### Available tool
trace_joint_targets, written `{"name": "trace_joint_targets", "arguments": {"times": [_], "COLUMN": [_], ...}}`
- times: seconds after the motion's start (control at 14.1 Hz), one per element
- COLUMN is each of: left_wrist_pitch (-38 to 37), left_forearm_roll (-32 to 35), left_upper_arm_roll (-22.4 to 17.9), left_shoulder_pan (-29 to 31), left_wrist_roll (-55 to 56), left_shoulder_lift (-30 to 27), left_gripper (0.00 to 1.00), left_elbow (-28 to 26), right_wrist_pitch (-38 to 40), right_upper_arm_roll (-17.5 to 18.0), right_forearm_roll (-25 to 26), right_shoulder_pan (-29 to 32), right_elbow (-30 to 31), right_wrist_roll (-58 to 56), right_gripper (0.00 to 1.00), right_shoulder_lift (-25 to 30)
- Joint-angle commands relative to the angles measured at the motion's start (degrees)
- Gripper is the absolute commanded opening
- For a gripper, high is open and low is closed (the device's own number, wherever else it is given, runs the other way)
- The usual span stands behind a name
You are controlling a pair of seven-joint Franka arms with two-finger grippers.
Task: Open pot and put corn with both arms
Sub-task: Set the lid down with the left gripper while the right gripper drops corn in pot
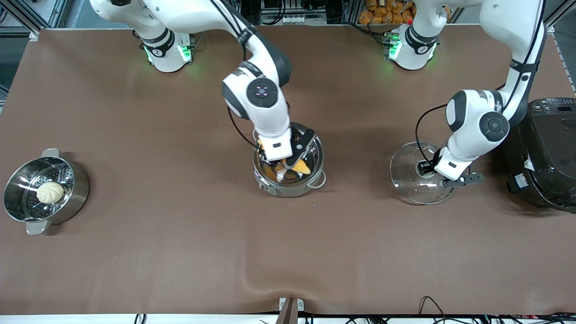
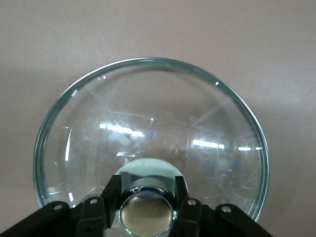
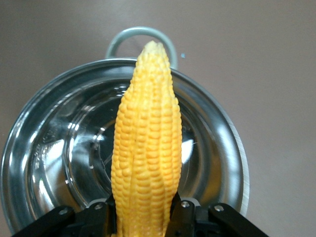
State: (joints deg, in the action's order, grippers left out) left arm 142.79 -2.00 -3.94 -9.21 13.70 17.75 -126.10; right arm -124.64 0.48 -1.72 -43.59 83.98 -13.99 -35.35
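Observation:
The shiny steel pot point(image 1: 315, 155) stands open at the table's middle, and it fills the right wrist view point(image 3: 44, 163) with one pale loop handle point(image 3: 140, 34). My right gripper point(image 1: 288, 163) is shut on the thick end of the yellow corn point(image 1: 300, 168), which it holds over the pot's inside. In the right wrist view the corn point(image 3: 146, 143) points away from the gripper point(image 3: 145, 219). My left gripper point(image 1: 426, 169) is shut on the lid's knob point(image 2: 146, 213). It holds the glass lid point(image 1: 411, 177) low at the table, beside the pot toward the left arm's end, and the left wrist view shows the lid point(image 2: 148, 123) too.
A steel steamer pot point(image 1: 76, 189) with a pale bun point(image 1: 50, 192) in it stands at the right arm's end. A big black cooker point(image 1: 546, 153) stands at the left arm's end, close beside the left arm's wrist. Brown cloth covers the table.

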Motion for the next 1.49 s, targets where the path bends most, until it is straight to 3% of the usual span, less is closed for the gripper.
{"name": "trace_joint_targets", "arguments": {"times": [0.0, 0.07, 0.14, 0.35, 0.5, 0.78, 0.92, 1.13, 1.42], "left_wrist_pitch": [0.82, 0.73, 0.65, -0.57, -8.97, -34.19, -40.98, -45.4, -48.48], "left_forearm_roll": [-0.55, -0.55, -0.55, -0.55, -0.55, -0.47, -0.47, -0.12, 2.08], "left_upper_arm_roll": [0.51, 0.59, 0.6, 0.68, 0.68, 0.68, 0.77, 0.86, 0.42], "left_shoulder_pan": [1.13, 1.74, 1.74, 1.48, 1.39, 1.74, 1.66, 1.22, 1.74], "left_wrist_roll": [-0.61, -1.04, -1.4, -1.05, -1.05, -1.92, -2.98, -2.54, -3.51], "left_shoulder_lift": [1.41, 1.41, 1.33, -0.51, -4.63, -7.55, -8.51, -12.72, -15.72], "left_gripper": [0.0, 0.4, 0.99, 1.0, 1.0, 1.0, 1.0, 1.0, 1.0], "left_elbow": [0.59, 0.59, 0.94, 4.0, 8.82, 29.27, 35.72, 37.5, 37.5], "right_wrist_pitch": [-0.7, -0.52, -0.26, 1.58, 8.15, 20.46, 24.25, 29.17, 31.47], "right_upper_arm_roll": [-0.83, -0.75, -0.75, -0.83, -1.97, -2.07, -2.07, -2.07, -2.07], "right_forearm_roll": [1.28, 1.19, 1.19, 1.19, 1.1, 1.02, 1.01, 1.01, 0.93], "right_shoulder_pan": [-1.5, -1.5, -1.5, -0.8, 1.12, 11.39, 17.81, 27.22, 35.05], "right_elbow": [0.57, 1.35, 1.54, 1.54, 1.36, 1.27, 1.54, 2.06, 8.9], "right_wrist_roll": [0.9, 0.9, 1.16, 5.1, 5.47, 4.77, 2.67, 0.81, 0.81], "right_gripper": [0.0, 0.16, 0.99, 1.0, 1.0, 1.0, 1.0, 1.0, 1.0], "right_shoulder_lift": [-0.51, -0.51, -0.51, 1.06, 4.83, 12.48, 14.5, 18.28, 29.6]}}
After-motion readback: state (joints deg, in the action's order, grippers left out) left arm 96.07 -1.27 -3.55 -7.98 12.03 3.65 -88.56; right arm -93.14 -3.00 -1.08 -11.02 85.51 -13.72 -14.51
